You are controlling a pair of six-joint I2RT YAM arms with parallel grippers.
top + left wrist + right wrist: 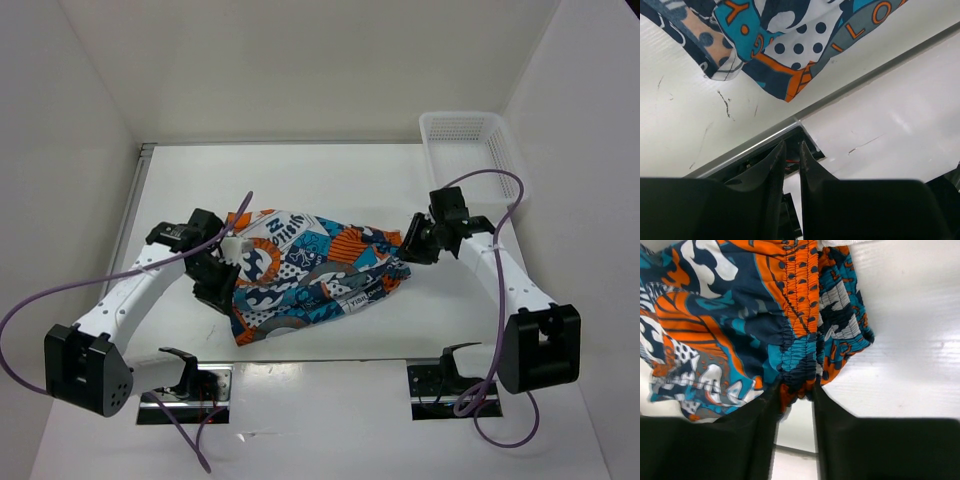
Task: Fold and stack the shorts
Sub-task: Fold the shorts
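- My left arm [130,300] reaches in from the near left corner, with a purple cable [40,290] looping off it.
- The left gripper [792,146] sits just beside the left edge of the shorts. Its wrist camera shows the two fingers [775,170] drawn almost together, with only a thin slit between them. I see no cloth in that slit, only the dark arm mount and white surface beyond, so I read it as closed on nothing.
- The shorts [310,270] lie across the middle of the white surface [330,180], between the two grippers. They are rumpled rather than folded. The left side spreads wide and the cloth narrows to a bunched point on the right.
- In the left wrist view a hem of the shorts hangs into the top of the frame, apart from the fingers.
- The right gripper [796,390] is clamped on that bunched right end, with the gathered elastic waistband pinched between its fingers. I cannot tell whether that end is lifted off the surface.
- A white mesh basket [460,118] stands at the far right corner, well apart from the shorts.
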